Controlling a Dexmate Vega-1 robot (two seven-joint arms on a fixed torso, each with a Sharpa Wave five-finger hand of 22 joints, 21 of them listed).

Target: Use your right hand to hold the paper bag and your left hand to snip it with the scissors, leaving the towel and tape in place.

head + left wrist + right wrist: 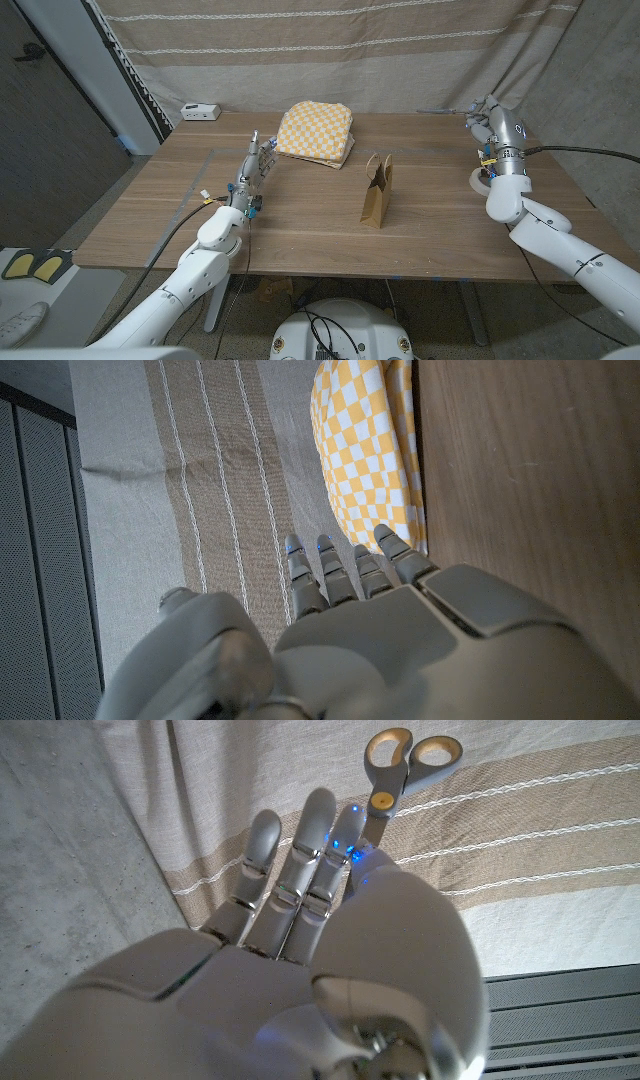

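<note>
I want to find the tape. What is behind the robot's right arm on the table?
A pale ring peeks out beside the right arm, maybe the tape. The arm covers most of it, so I cannot be sure.

A small brown paper bag (377, 192) with handles stands upright near the middle of the tabletop (300, 215), free of both robot hands. Behind it to the left, by the far edge, lies a folded yellow-and-white checked towel (315, 130). The scissors (400, 765), with grey handles lined in tan, are at the fingertips of the raised right robot hand (487, 112), handles pointing away from the palm; the blades are hidden behind the fingers (310, 840). The tape cannot be made out clearly.
</note>
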